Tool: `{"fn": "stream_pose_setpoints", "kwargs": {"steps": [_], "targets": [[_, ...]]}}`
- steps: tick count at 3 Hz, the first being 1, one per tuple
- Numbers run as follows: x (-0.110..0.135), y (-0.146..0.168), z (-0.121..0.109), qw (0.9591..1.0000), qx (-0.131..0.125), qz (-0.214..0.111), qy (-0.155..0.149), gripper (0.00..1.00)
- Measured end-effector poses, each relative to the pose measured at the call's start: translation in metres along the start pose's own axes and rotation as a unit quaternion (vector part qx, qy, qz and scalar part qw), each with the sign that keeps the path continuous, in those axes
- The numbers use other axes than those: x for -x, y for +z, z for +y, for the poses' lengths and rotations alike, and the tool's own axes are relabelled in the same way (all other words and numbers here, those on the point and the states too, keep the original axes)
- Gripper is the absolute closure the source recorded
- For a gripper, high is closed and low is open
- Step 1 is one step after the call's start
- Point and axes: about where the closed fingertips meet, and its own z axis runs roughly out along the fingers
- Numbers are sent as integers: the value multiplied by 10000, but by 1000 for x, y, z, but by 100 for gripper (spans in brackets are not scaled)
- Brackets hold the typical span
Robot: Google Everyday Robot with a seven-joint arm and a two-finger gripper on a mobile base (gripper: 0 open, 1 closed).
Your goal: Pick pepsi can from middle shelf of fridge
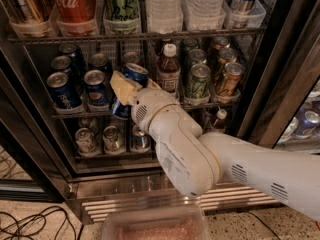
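The fridge (280, 99) stands open before me, and its middle shelf (75, 115) is a dark wire rack. Blue pepsi cans (60, 90) stand in rows on its left half. My gripper (126, 87) reaches into that shelf at the centre. Its cream fingers (121, 86) are closed around one pepsi can (135, 74), which is tilted with its silver top leaning right. The bulky white wrist and arm hide the shelf just below and behind this can.
A white-capped bottle (169, 69), green cans (199, 81) and orange cans (229, 79) fill the shelf's right half. Above stand a Coca-Cola can (75, 4) and water bottles (162, 6). More cans (86, 140) sit on the lower rack. A translucent bin (155, 226) and cables (30, 223) lie on the floor.
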Motion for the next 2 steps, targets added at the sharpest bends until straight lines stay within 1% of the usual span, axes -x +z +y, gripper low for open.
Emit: {"fn": "stream_pose_setpoints", "kwargs": {"steps": [1,2], "targets": [[0,-1,6,9979,177,142,602,100],[-30,7,6,9928,307,390,1095,100]]}}
